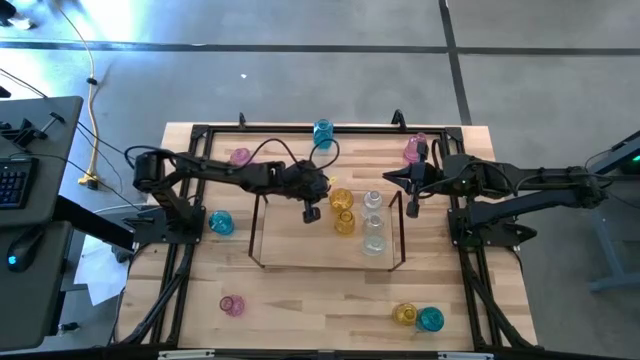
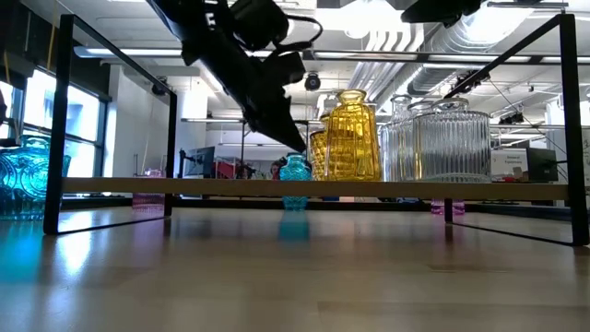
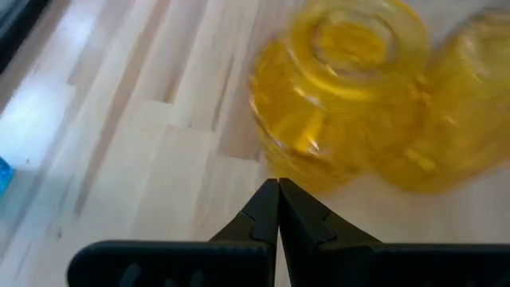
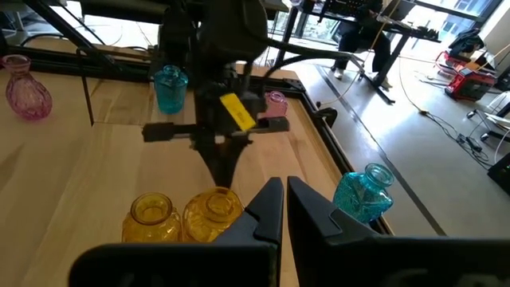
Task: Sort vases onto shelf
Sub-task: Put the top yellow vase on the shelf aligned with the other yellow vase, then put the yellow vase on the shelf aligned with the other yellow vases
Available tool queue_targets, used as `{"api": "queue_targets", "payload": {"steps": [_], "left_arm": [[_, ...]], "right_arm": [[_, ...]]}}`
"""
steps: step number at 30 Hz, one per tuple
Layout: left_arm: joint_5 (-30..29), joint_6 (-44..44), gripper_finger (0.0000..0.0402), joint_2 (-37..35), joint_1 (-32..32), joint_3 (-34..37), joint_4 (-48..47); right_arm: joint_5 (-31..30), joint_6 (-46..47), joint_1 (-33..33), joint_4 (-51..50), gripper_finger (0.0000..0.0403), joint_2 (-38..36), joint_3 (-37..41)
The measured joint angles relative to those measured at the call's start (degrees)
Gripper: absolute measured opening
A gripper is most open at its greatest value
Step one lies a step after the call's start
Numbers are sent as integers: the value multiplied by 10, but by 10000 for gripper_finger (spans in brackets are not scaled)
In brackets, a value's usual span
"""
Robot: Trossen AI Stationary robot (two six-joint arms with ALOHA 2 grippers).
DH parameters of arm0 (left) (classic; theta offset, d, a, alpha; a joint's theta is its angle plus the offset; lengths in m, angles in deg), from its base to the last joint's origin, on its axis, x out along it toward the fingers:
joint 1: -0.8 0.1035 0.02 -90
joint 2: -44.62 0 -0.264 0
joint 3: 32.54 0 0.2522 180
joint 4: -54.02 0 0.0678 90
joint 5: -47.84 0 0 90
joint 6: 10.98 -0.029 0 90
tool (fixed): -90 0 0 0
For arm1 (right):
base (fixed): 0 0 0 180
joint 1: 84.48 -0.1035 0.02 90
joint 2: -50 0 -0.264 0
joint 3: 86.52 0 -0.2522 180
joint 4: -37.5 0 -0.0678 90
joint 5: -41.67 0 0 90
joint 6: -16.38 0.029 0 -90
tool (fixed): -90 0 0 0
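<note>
The shelf (image 1: pixel 300 245) stands mid-table. On it stand two yellow vases (image 1: pixel 342 210) and three clear vases (image 1: pixel 373 220), upright on their bases. My left gripper (image 1: pixel 329 188) is shut, slanting down, its tips right beside the nearer yellow vase (image 3: pixel 343 88), on that vase's left side in the high view. In the low view it (image 2: pixel 297 146) hangs above the shelf board (image 2: pixel 184 186). My right gripper (image 1: pixel 388 178) is shut on nothing and hovers high over the shelf's right end; the right wrist view shows its shut fingers (image 4: pixel 283 195). My left gripper's shut fingertips (image 3: pixel 277 187) stand at the lower wall of the yellow vase (image 3: pixel 295 163), coming from the table's left and slanting down. Whether they touch the glass, I cannot tell. The vase stands upright on the shelf.
Loose vases stand on the table: teal (image 1: pixel 323 132) and pink (image 1: pixel 240 157) at the far edge, pink (image 1: pixel 415 148) far right, teal (image 1: pixel 220 222) left of the shelf, pink (image 1: pixel 232 305), yellow (image 1: pixel 405 314) and teal (image 1: pixel 430 319) near the front. A black frame (image 1: pixel 185 150) borders the table.
</note>
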Motion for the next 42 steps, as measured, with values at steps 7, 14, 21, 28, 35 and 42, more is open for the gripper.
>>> {"api": "queue_targets", "payload": {"steps": [7, 14, 21, 28, 35, 42], "left_arm": [[8, 3, 0, 18, 8, 0, 36], [19, 5, 0, 18, 6, 0, 43], [28, 5, 0, 18, 0, 0, 55], [32, 5, 0, 18, 0, 0, 59], [29, -2, 0, 12, 0, 0, 47], [27, -4, 0, -33, -5, 13, 41]], "right_arm": [[0, 0, 0, -4, 2, 0, 0], [0, 0, 0, -7, 2, 0, 0], [0, 0, 0, -7, 2, 0, 0], [0, 0, 0, -7, 2, 0, 0], [0, 2, 0, -8, 2, 0, 0], [-1, 2, -6, -11, 2, 0, 0]]}}
